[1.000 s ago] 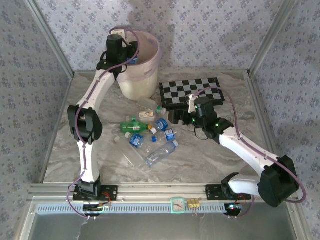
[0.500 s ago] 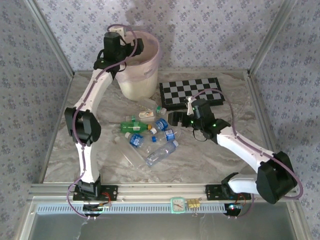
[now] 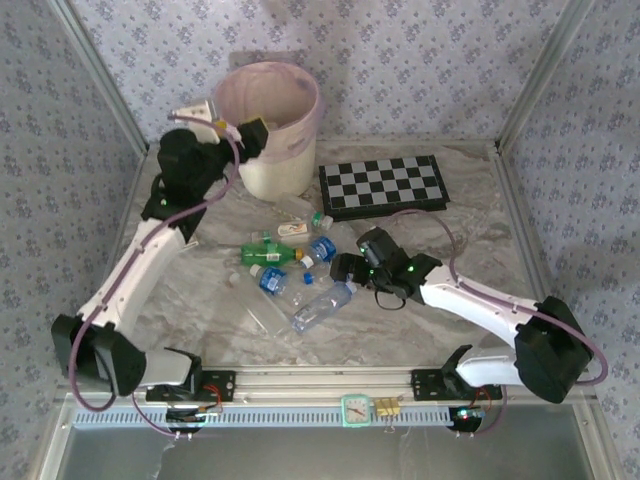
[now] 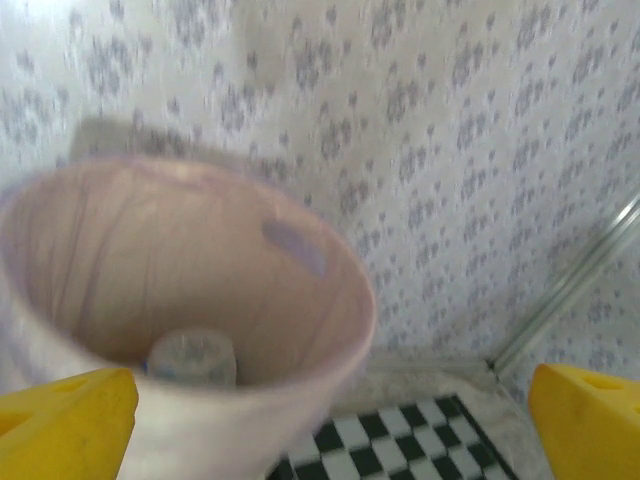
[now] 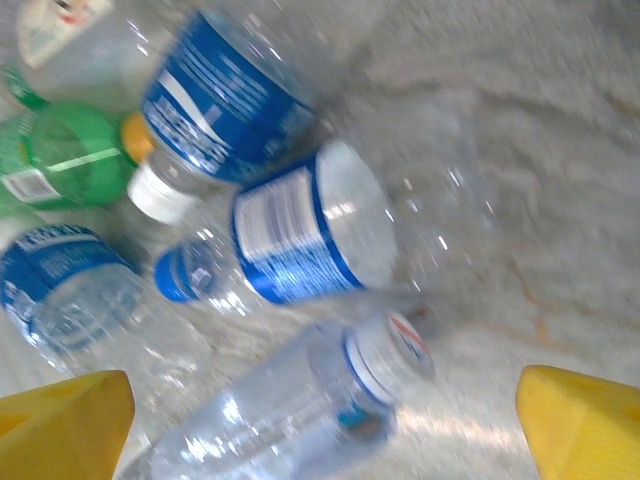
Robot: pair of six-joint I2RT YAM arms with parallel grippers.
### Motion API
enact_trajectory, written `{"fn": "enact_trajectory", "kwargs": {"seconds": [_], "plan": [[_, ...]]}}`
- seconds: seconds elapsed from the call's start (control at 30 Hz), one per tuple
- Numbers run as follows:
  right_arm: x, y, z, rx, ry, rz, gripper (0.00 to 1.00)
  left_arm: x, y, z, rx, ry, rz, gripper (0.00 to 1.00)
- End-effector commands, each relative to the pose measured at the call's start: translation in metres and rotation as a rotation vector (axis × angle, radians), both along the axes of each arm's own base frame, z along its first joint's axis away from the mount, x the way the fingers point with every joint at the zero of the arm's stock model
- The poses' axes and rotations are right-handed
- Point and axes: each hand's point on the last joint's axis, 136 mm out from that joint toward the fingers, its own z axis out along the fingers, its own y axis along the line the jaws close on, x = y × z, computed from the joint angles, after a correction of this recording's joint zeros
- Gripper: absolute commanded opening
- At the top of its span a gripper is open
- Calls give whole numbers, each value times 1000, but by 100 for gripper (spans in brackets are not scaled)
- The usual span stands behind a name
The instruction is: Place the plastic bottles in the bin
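Left claw (image 4: 325,420) wide at tapered pink-lined bin (image 4: 200,250), perhaps 1 bottle (image 4: 192,360) inside; right claw (image 5: 322,425) wide over glossy plastic bottles (image 5: 300,240).

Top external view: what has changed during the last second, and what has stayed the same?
The left hand drew back from over the bin to beside its left rim, and it is open. The right hand moved from beside the chessboard down to the bottle pile, and it is open. Bin, chessboard and bottle pile stayed in place.
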Motion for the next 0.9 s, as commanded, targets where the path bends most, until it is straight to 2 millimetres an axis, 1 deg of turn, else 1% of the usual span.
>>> {"fn": "enact_trajectory", "kwargs": {"seconds": [0.0,0.07,0.13,0.27,0.33,0.43,0.5,0.57,0.73,0.87], "plan": [[-20,-18,-6,-1,107,-119,100,-20,-7,-37,-64,75,-11,100],[-25,-12,-10,53,150,-147,100,-36,-12,-62,-98,126,-15,100],[-29,-5,-15,105,181,-175,100,-48,-17,-88,-121,185,-24,100],[-32,11,-22,162,190,-203,96,-62,-21,-132,-138,303,-29,100],[-33,17,-25,166,194,-209,94,-68,-22,-148,-149,344,-28,100],[-32,24,-26,187,191,-219,93,-75,-21,-167,-164,390,-23,100],[-30,26,-27,198,190,-228,92,-79,-20,-175,-157,408,-22,100],[-27,27,-29,200,188,-243,91,-83,-16,-179,-142,418,-3,100],[-21,26,-40,211,204,-293,87,-91,3,-174,-116,385,60,100],[-22,31,-51,204,244,-293,82,-99,19,-172,-102,361,120,100]]}}
